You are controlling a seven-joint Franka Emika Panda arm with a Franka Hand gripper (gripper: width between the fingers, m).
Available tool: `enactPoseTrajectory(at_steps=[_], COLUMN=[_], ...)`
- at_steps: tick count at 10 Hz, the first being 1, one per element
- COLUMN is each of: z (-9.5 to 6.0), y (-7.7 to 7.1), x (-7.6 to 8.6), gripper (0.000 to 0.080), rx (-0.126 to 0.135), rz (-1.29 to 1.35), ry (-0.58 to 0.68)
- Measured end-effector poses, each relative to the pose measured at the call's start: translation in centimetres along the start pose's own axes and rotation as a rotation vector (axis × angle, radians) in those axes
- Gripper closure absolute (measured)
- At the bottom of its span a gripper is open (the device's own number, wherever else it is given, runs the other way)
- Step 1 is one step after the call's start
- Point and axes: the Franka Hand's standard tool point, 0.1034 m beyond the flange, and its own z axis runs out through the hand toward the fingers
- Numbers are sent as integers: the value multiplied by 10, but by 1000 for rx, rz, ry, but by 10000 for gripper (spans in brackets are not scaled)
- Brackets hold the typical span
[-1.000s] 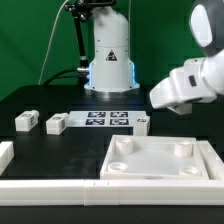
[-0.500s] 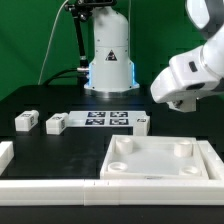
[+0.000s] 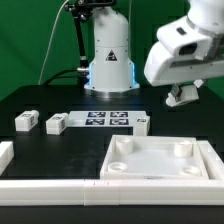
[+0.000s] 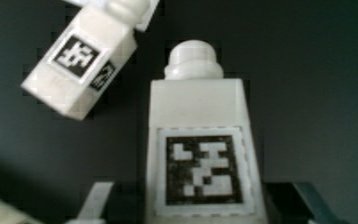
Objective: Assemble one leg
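Exterior view: the hand (image 3: 185,96) hangs above the counter (image 3: 35,100) at the exterior view's right, high enough, I judge, to clear the tray piece (image 3: 150,152). Wrist view: the leg (image 4: 201,140) sits clamped between its fingers (image 4: 98,202), tag facing the camera (peg end outward, probably for insertion).

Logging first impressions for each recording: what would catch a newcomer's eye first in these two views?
In the wrist view, a white leg with a black-and-white tag fills the middle between the dark fingers, a second leg lying askew beside it. In the exterior view, the bulky white arm hangs at the upper right and a large white square piece lies in the foreground.
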Motion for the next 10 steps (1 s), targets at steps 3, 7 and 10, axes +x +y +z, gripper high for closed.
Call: enactPoseTrajectory(at_steps=[3,7,10], z=[-2,-23,-33], y=[1,33,42], x=[11,49,66], gripper=[509,509,509], rx=[-13,20,27], rz=[4,36,34], ry=[276,361,360])
